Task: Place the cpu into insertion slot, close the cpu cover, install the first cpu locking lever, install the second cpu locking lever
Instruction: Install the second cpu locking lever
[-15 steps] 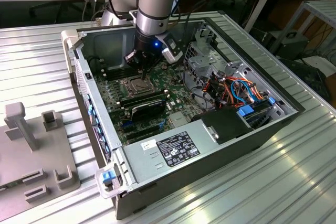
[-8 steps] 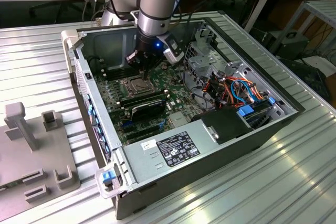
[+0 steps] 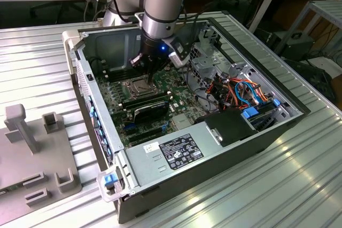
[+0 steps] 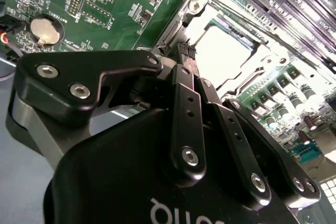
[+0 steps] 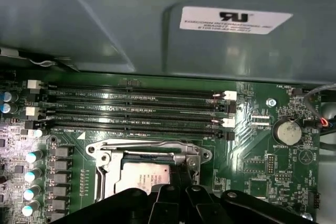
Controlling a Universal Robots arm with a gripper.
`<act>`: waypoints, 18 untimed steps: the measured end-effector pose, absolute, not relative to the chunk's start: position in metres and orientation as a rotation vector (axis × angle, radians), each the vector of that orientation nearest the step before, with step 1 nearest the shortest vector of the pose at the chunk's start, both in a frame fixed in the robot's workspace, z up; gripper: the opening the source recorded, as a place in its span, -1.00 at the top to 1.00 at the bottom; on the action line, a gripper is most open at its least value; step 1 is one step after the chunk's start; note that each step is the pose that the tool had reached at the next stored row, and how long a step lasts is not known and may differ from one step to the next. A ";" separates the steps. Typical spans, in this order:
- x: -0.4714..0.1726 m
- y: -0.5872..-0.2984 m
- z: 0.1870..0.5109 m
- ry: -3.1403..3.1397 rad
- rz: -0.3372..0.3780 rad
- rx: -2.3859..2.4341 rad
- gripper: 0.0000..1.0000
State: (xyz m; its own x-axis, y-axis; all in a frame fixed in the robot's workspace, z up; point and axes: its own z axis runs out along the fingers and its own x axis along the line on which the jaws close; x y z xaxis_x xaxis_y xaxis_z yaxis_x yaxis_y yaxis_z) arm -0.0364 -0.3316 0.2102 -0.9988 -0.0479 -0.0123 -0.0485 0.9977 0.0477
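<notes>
The cpu (image 5: 143, 176) lies flat in the insertion slot (image 3: 135, 85) on the green motherboard, its pale metal top showing bright in the second wrist view (image 4: 226, 51). The cpu cover (image 5: 105, 163) lies down around it, and the chip shows through its window. A corner of the cover (image 4: 194, 6) is also seen in the second wrist view. My gripper (image 5: 184, 174) is shut, its two black fingers pressed together with nothing seen between them. Its tips (image 4: 188, 51) are low at one edge of the socket frame. In the exterior view the gripper (image 3: 148, 73) hangs just over the socket inside the open computer case.
Long black memory slots (image 5: 136, 108) run beside the socket, near the case wall (image 5: 105, 24). A coin battery (image 5: 287, 131) sits on the board. The power supply (image 3: 176, 150) and coloured cables (image 3: 246, 92) crowd the case. A grey fixture (image 3: 37, 148) stands on the table at the exterior view's left.
</notes>
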 end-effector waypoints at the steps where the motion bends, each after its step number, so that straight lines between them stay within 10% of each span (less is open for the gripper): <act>1: -0.035 -0.332 0.210 3.129 0.075 -0.075 0.79; 18: -0.031 -0.354 0.221 3.129 0.075 -0.075 0.79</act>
